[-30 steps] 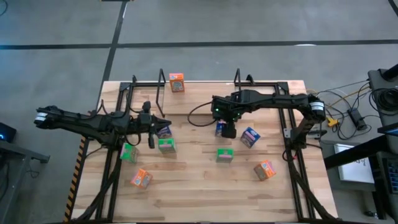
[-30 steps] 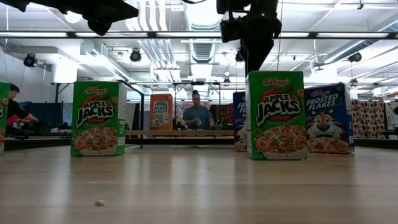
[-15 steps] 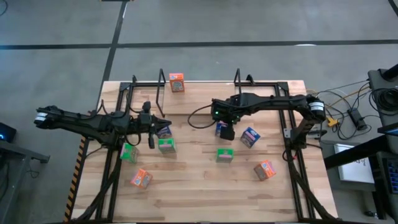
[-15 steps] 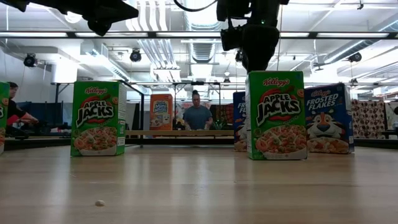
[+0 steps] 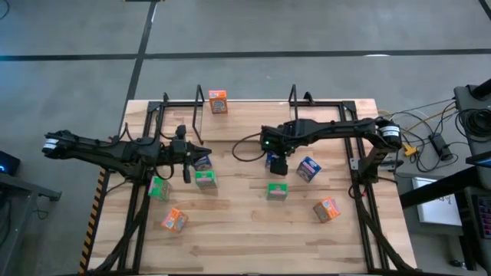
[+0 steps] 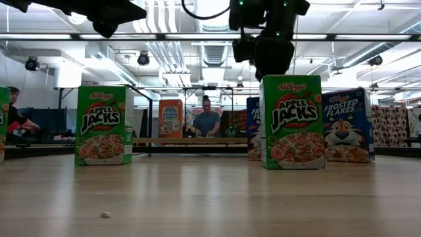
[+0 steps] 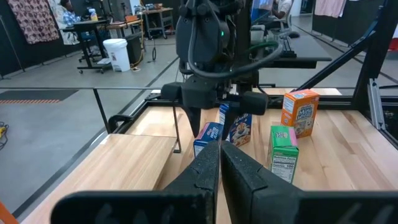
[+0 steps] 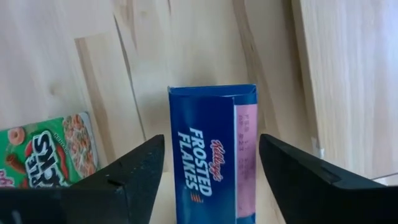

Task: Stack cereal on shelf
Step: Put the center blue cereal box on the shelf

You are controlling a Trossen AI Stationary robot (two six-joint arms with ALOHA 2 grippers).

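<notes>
Right gripper (image 5: 278, 165) had dropped over the blue Frosted Flakes box (image 8: 211, 149) mid-table, fingers apart astride it, not yet clamped; left gripper (image 5: 186, 173) idle, fingers together

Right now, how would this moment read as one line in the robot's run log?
right arm: fingers open, straddling upright blue Frosted Flakes cardboard box, not gripping | left arm: fingers shut, waiting, empty | light wooden shelf: one orange box
</notes>
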